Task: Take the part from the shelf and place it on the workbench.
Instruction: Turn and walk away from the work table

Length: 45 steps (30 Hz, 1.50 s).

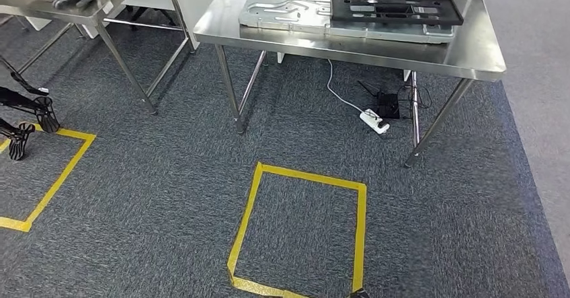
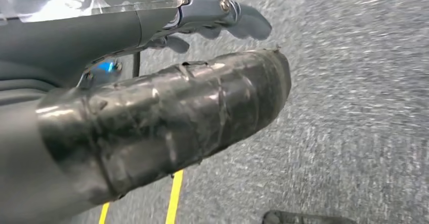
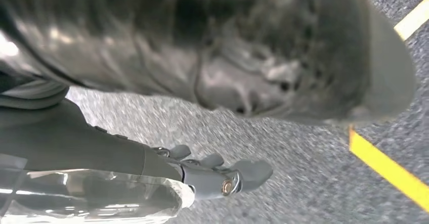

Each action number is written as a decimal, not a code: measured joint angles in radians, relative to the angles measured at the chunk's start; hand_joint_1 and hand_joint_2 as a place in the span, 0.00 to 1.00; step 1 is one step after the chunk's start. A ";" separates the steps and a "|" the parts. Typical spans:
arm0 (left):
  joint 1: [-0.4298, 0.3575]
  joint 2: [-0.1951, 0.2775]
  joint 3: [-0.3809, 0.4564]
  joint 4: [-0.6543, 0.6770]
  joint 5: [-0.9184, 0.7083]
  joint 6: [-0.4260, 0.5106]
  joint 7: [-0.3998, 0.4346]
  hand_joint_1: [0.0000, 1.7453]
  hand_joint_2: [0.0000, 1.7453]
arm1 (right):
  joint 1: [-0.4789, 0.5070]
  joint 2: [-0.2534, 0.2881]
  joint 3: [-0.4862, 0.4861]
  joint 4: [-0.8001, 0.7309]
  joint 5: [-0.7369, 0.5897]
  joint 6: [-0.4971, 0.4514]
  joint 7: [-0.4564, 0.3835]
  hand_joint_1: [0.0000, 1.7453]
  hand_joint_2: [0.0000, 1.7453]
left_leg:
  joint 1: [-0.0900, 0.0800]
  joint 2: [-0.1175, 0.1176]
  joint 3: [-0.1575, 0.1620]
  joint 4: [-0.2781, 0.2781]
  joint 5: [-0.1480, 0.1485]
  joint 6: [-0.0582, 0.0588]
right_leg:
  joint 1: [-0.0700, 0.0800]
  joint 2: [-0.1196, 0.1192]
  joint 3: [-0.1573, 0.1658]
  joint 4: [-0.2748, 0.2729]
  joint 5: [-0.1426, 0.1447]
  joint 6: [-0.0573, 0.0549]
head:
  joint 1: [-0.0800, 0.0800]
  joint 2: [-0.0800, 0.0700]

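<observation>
Part: you see the black plastic frame (image 1: 396, 10) lying flat on a silver stamped metal panel (image 1: 289, 9), both on top of the steel desk (image 1: 470, 52) ahead of you.
Left robot hand: your left robot hand (image 2: 167, 107) hangs over the grey carpet (image 2: 354, 107), thumb wrapped in dark tape, paler fingers (image 2: 243, 21) extended beyond it and apart, nothing held.
Right robot hand: your right robot hand (image 3: 217, 62) hangs above the carpet too, thick thumb blurred and close to the lens, fingers (image 3: 238, 176) stretched out and spread, empty.
Floor: a yellow tape square (image 1: 299, 234) marks the carpet just before the desk; a second tape outline (image 1: 47, 177) lies to your left.
Under the desk: a white power strip (image 1: 374, 121) and its cable lie on the carpet.
Left side: a second steel desk (image 1: 80, 2) stands apart from the first.
</observation>
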 joint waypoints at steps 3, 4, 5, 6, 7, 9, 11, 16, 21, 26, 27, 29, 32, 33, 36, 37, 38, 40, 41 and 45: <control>-0.001 0.000 0.000 0.000 0.004 -0.003 0.001 0.00 0.00 | 0.001 0.000 0.004 0.002 0.008 0.001 -0.010 0.00 0.00 | 0.003 0.024 -0.041 0.092 -0.022 -0.004 | 0.007 -0.049 -0.002 0.005 -0.003 -0.005 | -0.002 0.000; 0.000 0.000 0.000 0.000 0.004 -0.006 0.003 0.00 0.00 | 0.001 0.000 0.006 0.003 0.008 0.000 -0.016 0.00 0.00 | 0.002 0.030 -0.020 0.056 0.003 -0.002 | 0.008 -0.064 -0.002 0.006 -0.005 -0.005 | -0.002 0.000; 0.000 0.000 0.000 0.000 0.005 -0.009 0.006 0.00 0.00 | 0.000 0.000 0.007 0.003 0.006 -0.002 -0.024 0.00 0.00 | 0.001 0.047 0.016 -0.008 0.032 0.001 | 0.009 -0.077 -0.001 0.007 -0.006 -0.005 | -0.002 0.000; 0.000 0.000 0.000 0.000 0.006 -0.013 0.008 0.00 0.00 | -0.001 0.000 0.008 0.004 0.005 -0.003 -0.030 0.00 0.00 | -0.002 0.070 0.050 -0.069 0.053 0.006 | 0.012 -0.089 0.000 0.008 -0.007 -0.003 | -0.002 0.000; -0.002 0.000 0.000 0.000 0.008 -0.015 0.009 0.00 0.00 | -0.001 0.000 0.008 0.004 0.004 -0.005 -0.035 0.00 0.00 | -0.006 0.088 0.075 -0.116 0.066 0.011 | 0.013 -0.099 0.002 0.007 -0.008 0.001 | -0.001 0.000; -0.004 0.000 0.000 0.000 0.016 -0.018 0.009 0.00 0.00 | -0.003 0.000 0.009 0.004 0.003 -0.009 -0.041 0.00 0.00 | -0.014 0.095 0.084 -0.146 0.068 0.020 | 0.015 -0.118 0.006 0.004 -0.007 0.011 | 0.000 0.000; -0.002 0.000 0.000 0.000 0.031 -0.016 0.008 0.00 0.00 | -0.005 0.000 0.012 0.004 0.003 -0.011 -0.042 0.00 0.00 | -0.011 0.071 0.086 -0.160 0.080 0.029 | 0.016 -0.122 0.011 0.003 -0.011 0.024 | 0.001 0.000; -0.001 -0.004 0.008 0.000 0.077 0.011 0.002 0.00 0.00 | -0.002 -0.005 0.017 0.004 0.019 -0.013 -0.042 0.00 0.00 | 0.000 0.016 0.084 -0.178 0.105 0.049 | 0.009 -0.011 -0.079 0.220 -0.139 0.038 | 0.011 0.000; 0.002 -0.008 0.011 0.000 0.092 0.024 -0.024 0.00 0.00 | -0.002 -0.021 0.027 0.005 0.038 -0.014 -0.042 0.00 0.00 | 0.003 -0.061 0.073 -0.163 0.110 0.036 | -0.002 0.041 0.004 0.063 -0.041 0.043 | 0.012 0.000; 0.003 -0.010 0.011 0.000 0.083 0.023 -0.038 0.00 0.00 | -0.008 -0.028 0.039 0.005 0.046 -0.011 -0.047 0.00 0.00 | 0.004 -0.094 0.054 -0.159 0.115 0.000 | 0.002 0.042 0.038 -0.018 -0.014 0.008 | 0.012 0.000; 0.003 -0.011 0.011 0.000 0.082 0.023 -0.038 0.00 0.00 | -0.009 -0.029 0.042 0.005 0.047 -0.010 -0.050 0.00 0.00 | 0.005 -0.072 0.044 -0.138 0.100 -0.004 | -0.001 0.029 0.036 -0.023 -0.008 0.000 | 0.008 0.000; 0.003 -0.011 0.011 0.000 0.085 0.023 -0.036 0.00 0.00 | -0.007 -0.029 0.046 0.005 0.048 -0.009 -0.053 0.00 0.00 | 0.005 -0.010 0.003 -0.039 0.033 -0.010 | -0.004 0.001 0.031 -0.030 0.001 -0.010 | -0.002 0.000; 0.002 -0.013 0.011 0.000 0.093 0.023 -0.031 0.00 0.00 | -0.001 -0.029 0.050 0.006 0.048 -0.005 -0.044 0.00 0.00 | 0.012 0.021 -0.045 0.100 -0.039 -0.023 | -0.004 -0.050 0.024 -0.030 0.005 -0.009 | -0.007 0.000; 0.002 -0.013 0.011 0.000 0.096 0.023 -0.030 0.00 0.00 | -0.001 -0.029 0.051 0.006 0.048 -0.003 -0.040 0.00 0.00 | 0.016 0.027 -0.029 0.085 -0.029 -0.027 | -0.006 -0.066 0.022 -0.029 0.005 -0.006 | -0.007 0.000; 0.001 -0.016 0.011 0.000 0.104 0.024 -0.030 0.00 0.00 | -0.002 -0.030 0.054 0.006 0.044 0.001 -0.030 0.00 0.00 | 0.023 0.094 0.091 -0.098 0.038 -0.034 | -0.006 -0.108 0.021 -0.016 -0.001 0.015 | -0.009 0.000; -0.002 -0.018 0.011 0.000 0.106 0.024 -0.029 0.00 0.00 | -0.002 -0.032 0.054 0.006 0.041 0.002 -0.027 0.00 0.00 | 0.023 0.112 0.115 -0.138 0.050 -0.030 | -0.004 -0.120 0.021 -0.011 -0.004 0.024 | -0.008 0.000; -0.002 -0.020 0.011 0.000 0.108 0.025 -0.028 0.00 0.00 | -0.003 -0.033 0.055 0.006 0.038 0.002 -0.024 0.00 0.00 | 0.021 0.120 0.120 -0.154 0.055 -0.023 | -0.002 -0.131 0.022 -0.008 -0.006 0.033 | -0.005 0.000; 0.000 -0.020 0.012 0.000 0.114 0.028 -0.022 0.00 0.00 | -0.007 -0.034 0.055 0.006 0.031 0.003 -0.019 0.00 0.00 | 0.018 0.096 0.111 -0.155 0.062 -0.006 | -0.006 -0.145 0.028 -0.010 -0.007 0.049 | 0.002 0.000; 0.003 -0.020 0.012 0.001 0.117 0.029 -0.020 0.00 0.00 | -0.008 -0.035 0.055 0.005 0.028 0.003 -0.018 0.00 0.00 | 0.018 0.085 0.109 -0.157 0.065 0.001 | -0.009 -0.130 0.028 -0.004 -0.015 0.055 | 0.005 0.000; 0.002 -0.020 0.013 0.001 0.126 0.033 -0.014 0.00 0.00 | -0.004 -0.037 0.055 0.005 0.020 0.003 -0.020 0.00 0.00 | 0.016 0.034 0.106 -0.161 0.075 0.023 | -0.009 -0.019 -0.065 0.193 -0.120 0.056 | 0.014 0.000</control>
